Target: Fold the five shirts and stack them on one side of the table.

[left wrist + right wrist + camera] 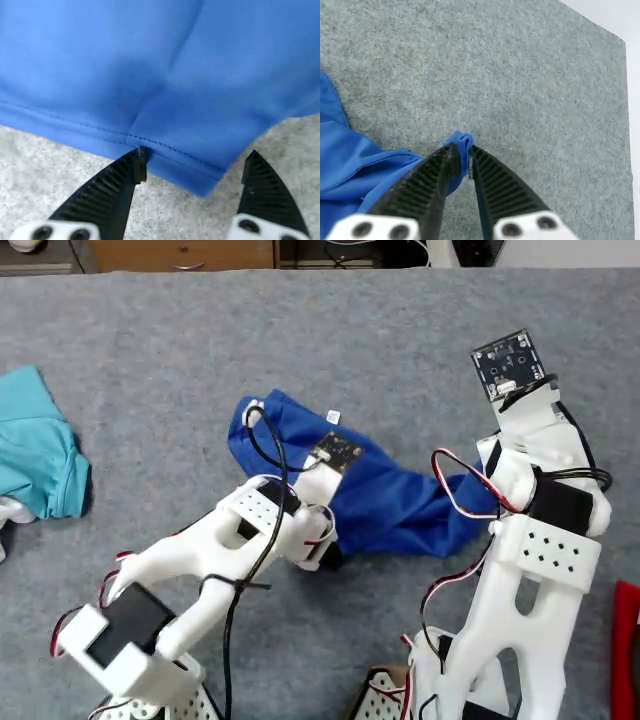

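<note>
Blue shirt pinched between right fingers; left fingers spread at hem

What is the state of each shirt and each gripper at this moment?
blue shirt, crumpled on the table, not folded.
teal shirt, bunched near the table's edge, not folded.
left gripper, open, tips at the blue shirt's hem.
right gripper, shut on an end of the blue shirt.
</note>
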{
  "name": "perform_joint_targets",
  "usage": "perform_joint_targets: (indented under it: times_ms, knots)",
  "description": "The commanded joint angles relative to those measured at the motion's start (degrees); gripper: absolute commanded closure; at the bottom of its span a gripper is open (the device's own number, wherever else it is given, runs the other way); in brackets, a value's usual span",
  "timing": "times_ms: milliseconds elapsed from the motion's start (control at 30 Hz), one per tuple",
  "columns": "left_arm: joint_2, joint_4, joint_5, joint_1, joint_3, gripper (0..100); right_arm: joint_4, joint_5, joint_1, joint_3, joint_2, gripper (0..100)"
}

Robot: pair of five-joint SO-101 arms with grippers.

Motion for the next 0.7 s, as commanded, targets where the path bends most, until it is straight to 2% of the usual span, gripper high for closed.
perform_joint_targets:
  times_ms: [0, 200, 500, 667]
  knots:
    - [0.66, 4.31, -0.35, -0.70, -4.57, 69, -1.05, -0.70, 0.92, 0.13, -0.75, 99.2]
    - [3.12, 7.38, -0.44, -0.97, -5.19, 70, -1.14, -0.62, 0.92, 0.13, -0.75, 99.2]
    - [3.56, 7.03, -5.10, -0.70, -5.19, 94, -0.97, -0.62, 0.92, 0.13, -0.84, 99.2]
    - [3.30, 6.95, -5.10, -0.70, -5.45, 98, -0.97, -0.70, 0.92, 0.13, -0.84, 99.2]
